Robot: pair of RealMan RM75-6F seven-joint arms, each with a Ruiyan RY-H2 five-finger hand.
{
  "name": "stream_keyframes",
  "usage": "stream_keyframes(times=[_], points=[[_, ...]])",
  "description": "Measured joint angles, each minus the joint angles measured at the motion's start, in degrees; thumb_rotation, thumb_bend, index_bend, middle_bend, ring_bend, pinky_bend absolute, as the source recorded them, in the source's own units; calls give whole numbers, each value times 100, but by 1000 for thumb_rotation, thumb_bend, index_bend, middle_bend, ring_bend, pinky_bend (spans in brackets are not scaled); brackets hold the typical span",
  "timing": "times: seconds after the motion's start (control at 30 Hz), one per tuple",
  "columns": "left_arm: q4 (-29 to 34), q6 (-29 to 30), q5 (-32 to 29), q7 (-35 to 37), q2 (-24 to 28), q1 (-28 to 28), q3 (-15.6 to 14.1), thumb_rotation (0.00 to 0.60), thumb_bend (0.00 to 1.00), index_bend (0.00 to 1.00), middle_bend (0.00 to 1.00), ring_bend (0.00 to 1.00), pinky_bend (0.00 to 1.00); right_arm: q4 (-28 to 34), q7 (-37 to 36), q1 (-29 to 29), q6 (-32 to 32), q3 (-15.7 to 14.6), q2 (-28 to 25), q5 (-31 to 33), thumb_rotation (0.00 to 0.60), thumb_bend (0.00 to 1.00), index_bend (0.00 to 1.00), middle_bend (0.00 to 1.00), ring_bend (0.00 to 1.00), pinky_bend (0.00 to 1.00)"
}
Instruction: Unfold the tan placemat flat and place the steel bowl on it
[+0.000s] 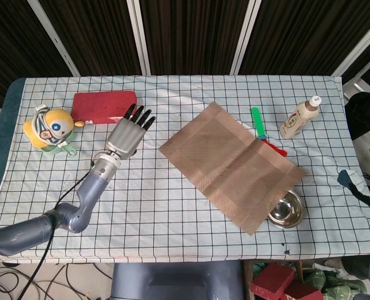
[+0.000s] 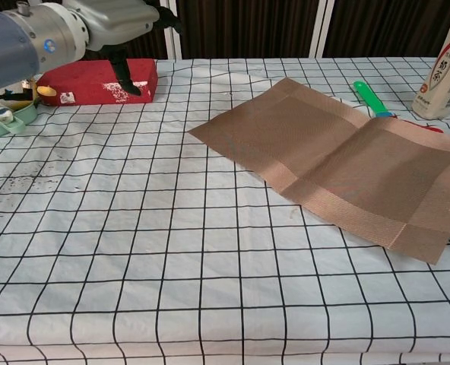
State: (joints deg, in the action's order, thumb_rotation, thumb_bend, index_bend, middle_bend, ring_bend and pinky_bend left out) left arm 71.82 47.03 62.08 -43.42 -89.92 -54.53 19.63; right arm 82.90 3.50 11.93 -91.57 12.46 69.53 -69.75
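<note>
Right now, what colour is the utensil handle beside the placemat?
Bright green, clearest in the head view.

Tablecloth (image 1: 172, 187): white with a black grid. Upon it, placemat (image 1: 232, 164): tan, woven, with a paler striped border. Bowl (image 1: 287, 209) at the placemat's near right corner: bare steel. Block (image 1: 104, 105) to the placemat's far left: red. Toy (image 1: 49, 127) left of the block: yellow, blue-eyed. Left hand (image 1: 127, 134): silver-grey palm, black fingers. Bottle (image 1: 299, 117): cream.
</note>
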Motion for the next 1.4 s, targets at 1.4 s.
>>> stream_keyframes(times=[1.4], points=[[-4529, -1654, 559, 1581, -2391, -1882, -804, 600, 40, 218, 139, 27, 77, 27, -666, -206, 668, 484, -95, 305, 600, 105, 18, 0, 29, 170]])
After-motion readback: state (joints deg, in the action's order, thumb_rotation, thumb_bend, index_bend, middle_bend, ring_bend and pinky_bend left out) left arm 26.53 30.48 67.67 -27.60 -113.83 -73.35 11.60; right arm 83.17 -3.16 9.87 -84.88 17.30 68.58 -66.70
